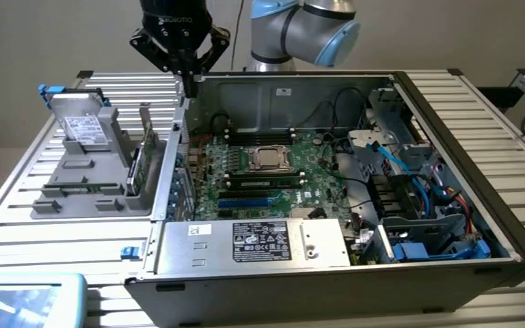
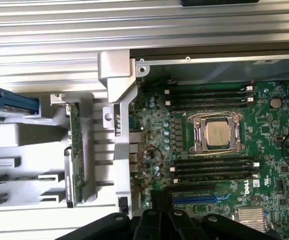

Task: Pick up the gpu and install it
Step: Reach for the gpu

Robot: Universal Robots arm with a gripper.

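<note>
Ribbed silver metal table (image 1: 481, 116) carries an open black computer case (image 1: 335, 301). Grey-and-blue robot arm (image 1: 303, 27) reaches down over the case's far corner, on the exterior view's left. Black gripper (image 1: 189, 75) points straight down, fingers pressed together, holding nothing. Thin green-board gpu (image 1: 142, 160) stands on edge in a grey plastic tray (image 1: 71, 205), just beside the case on that same side.

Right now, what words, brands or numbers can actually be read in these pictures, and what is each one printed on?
"ROBOTIQ": white lettering on the body of the gripper.
"DELL": white logo on the motherboard, near its blue slot.
Too small to read: the white label on the hard drive and the printed label on the power supply.
</note>
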